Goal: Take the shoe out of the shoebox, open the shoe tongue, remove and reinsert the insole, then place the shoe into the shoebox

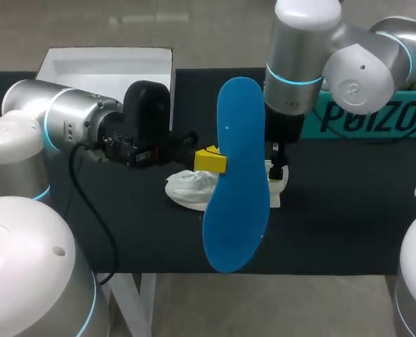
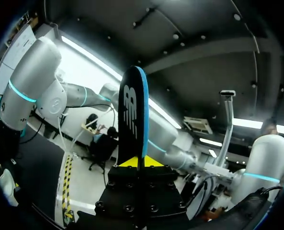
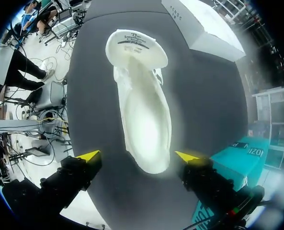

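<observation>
My left gripper is shut on a blue insole and holds it upright above the table, in front of the shoe. In the left wrist view the insole stands edge-on out of the shut yellow tips, its dark printed face showing. The white shoe lies on the black table, partly hidden behind the insole. My right gripper hangs over its heel end. From the right wrist the shoe shows its empty inside and raised tongue, and my right gripper is open, one tip on each side of the heel, touching nothing.
A white shoebox stands open at the table's back left, also seen past the shoe's toe as the shoebox. A teal lid lies at the back right, close beside my right arm. The table's front edge runs just below the insole.
</observation>
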Robot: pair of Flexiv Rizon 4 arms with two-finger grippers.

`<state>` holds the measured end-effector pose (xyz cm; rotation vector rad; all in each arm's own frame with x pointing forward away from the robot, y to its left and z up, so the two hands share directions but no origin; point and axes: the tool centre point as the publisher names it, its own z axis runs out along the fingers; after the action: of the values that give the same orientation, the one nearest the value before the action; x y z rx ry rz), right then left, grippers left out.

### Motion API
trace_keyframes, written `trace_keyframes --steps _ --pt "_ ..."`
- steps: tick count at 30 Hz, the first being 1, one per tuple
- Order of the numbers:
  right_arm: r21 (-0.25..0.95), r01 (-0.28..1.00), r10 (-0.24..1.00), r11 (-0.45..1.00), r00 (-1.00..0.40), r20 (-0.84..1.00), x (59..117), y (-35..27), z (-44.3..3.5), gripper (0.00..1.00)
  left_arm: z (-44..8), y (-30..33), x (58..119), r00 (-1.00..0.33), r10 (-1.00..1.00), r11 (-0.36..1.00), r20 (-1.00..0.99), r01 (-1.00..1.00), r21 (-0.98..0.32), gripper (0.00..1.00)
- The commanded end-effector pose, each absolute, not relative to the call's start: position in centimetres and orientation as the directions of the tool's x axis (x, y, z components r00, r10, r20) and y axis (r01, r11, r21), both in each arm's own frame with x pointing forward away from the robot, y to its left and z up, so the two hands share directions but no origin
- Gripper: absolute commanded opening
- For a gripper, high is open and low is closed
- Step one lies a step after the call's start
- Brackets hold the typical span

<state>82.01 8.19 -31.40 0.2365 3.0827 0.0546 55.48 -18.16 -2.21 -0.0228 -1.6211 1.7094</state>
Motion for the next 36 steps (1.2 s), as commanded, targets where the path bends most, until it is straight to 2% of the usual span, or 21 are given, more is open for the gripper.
trace_keyframes --steps 1,24,36 --pt "0.049 0.150 0.152 0.987 -0.987 -0.047 81.9 7.8 -31.5 1.00 -2.3 -18.2 55.5 -0.706 0.526 0.099 0.474 -0.502 -0.859 0.00" --pt "0.049 0.150 0.152 0.987 -0.987 -0.047 81.9 7.8 -31.5 1.00 -2.3 -18.2 55.5 -0.706 0.526 0.099 0.474 -0.502 -0.859 0.00" --pt "0.054 0.108 0.113 0.993 -0.989 -0.093 86.1 10.3 -31.6 1.00 -2.3 -18.2 55.5 -0.706 0.526 0.099 0.474 -0.502 -0.859 0.00"
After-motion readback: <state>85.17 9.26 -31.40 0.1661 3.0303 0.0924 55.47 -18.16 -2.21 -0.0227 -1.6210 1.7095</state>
